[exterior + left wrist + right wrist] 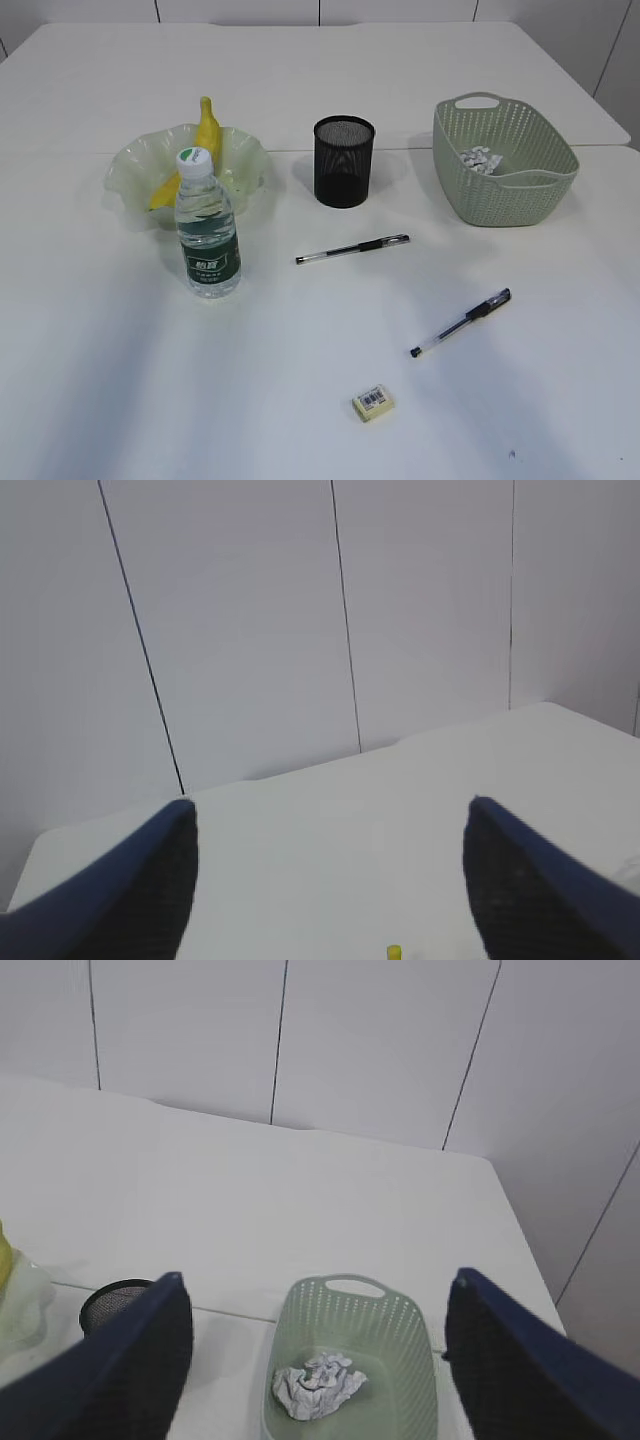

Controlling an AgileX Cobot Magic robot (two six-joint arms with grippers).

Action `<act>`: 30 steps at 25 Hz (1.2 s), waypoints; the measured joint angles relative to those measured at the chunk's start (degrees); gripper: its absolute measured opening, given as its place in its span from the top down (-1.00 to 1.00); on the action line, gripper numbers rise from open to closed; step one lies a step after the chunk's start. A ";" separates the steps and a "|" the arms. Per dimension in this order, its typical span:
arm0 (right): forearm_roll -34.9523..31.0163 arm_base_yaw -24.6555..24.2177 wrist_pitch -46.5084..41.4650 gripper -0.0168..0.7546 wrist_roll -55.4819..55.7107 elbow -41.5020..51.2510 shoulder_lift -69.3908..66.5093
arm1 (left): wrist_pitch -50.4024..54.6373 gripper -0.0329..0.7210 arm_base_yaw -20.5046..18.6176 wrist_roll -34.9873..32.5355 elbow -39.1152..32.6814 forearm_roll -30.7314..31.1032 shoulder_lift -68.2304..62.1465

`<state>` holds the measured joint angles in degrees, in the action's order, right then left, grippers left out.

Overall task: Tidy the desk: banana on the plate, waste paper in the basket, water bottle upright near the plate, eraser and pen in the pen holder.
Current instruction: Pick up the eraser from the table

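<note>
**Desk stock: two pens and eraser loose**

You have the banana [207,135] on the plate [135,165], water bottle [207,226] upright beside it, waste paper [317,1385] in the basket [545,190]. Pens [352,249] [461,323] and eraser [372,403] lie on the desk [120,380], outside the pen holder [343,162]. Left gripper [330,880] and right gripper [315,1360] hang spread, holding nothing.

The water bottle [208,226] hides part of the banana [196,143] and the plate [135,165], the basket [520,180] leaves most of the waste paper [479,158] in view, and the left wrist view's bottom edge cuts off a yellow tip [394,953].
</note>
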<state>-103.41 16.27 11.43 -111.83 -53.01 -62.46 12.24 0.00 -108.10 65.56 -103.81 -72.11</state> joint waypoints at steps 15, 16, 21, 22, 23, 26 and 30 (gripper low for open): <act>-0.41 2.73 1.20 -0.56 0.00 5.30 2.11 | 0.09 -0.65 0.00 0.00 0.00 0.00 2.24; -0.41 3.41 1.20 -0.56 0.00 5.75 2.58 | 0.09 -0.65 0.00 0.00 0.00 0.00 2.28; -0.41 4.67 1.20 -0.56 0.81 6.52 4.17 | 0.11 -0.65 0.00 0.00 0.00 0.00 2.37; -0.41 4.67 0.97 -0.56 1.40 6.64 4.15 | 0.21 -0.65 0.00 0.00 0.00 0.00 2.37; -0.41 4.67 0.45 -0.56 1.74 6.88 4.15 | 0.21 -0.65 0.00 0.00 0.00 0.00 2.37; -0.41 4.67 -2.80 -0.56 3.43 8.58 4.15 | 0.21 -0.65 0.00 0.00 0.00 0.00 2.37; -0.41 4.67 -6.05 -0.56 5.53 10.75 4.15 | 0.21 -0.65 0.00 0.00 0.00 0.00 2.99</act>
<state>-103.82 20.93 5.38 -106.30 -42.25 -58.31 12.45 0.00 -108.10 65.56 -103.81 -69.12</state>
